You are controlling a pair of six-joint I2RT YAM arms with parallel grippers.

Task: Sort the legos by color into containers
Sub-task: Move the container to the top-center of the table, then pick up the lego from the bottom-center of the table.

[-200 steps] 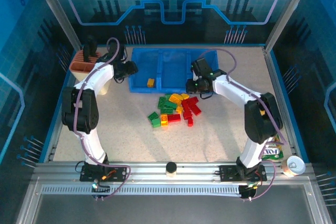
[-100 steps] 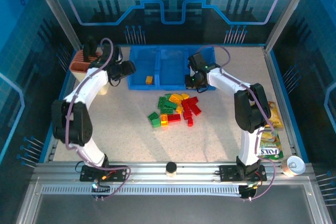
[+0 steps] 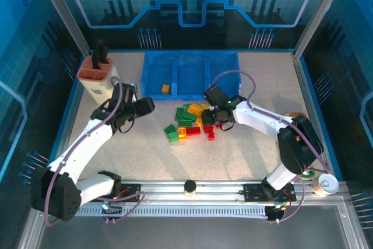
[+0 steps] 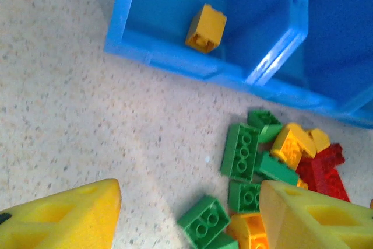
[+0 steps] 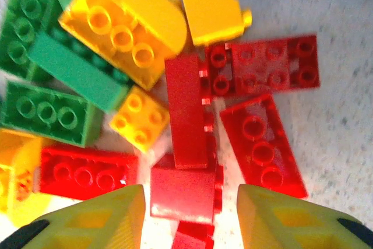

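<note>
On the desk (image 3: 145, 153), just before the containers (image 3: 190, 54), the legos (image 3: 195, 122) lie heaped. Right pincer (image 3: 210, 117), released, straddles a red lego (image 5: 182, 192); left pincer (image 4: 190, 199), released, hangs beside the heap. Judged light, rigid, slick: grip flat sidewalls, not studs.

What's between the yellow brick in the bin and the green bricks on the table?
Left wrist view: the bin's blue wall, then bare table, separate the yellow brick from the green bricks.
</note>
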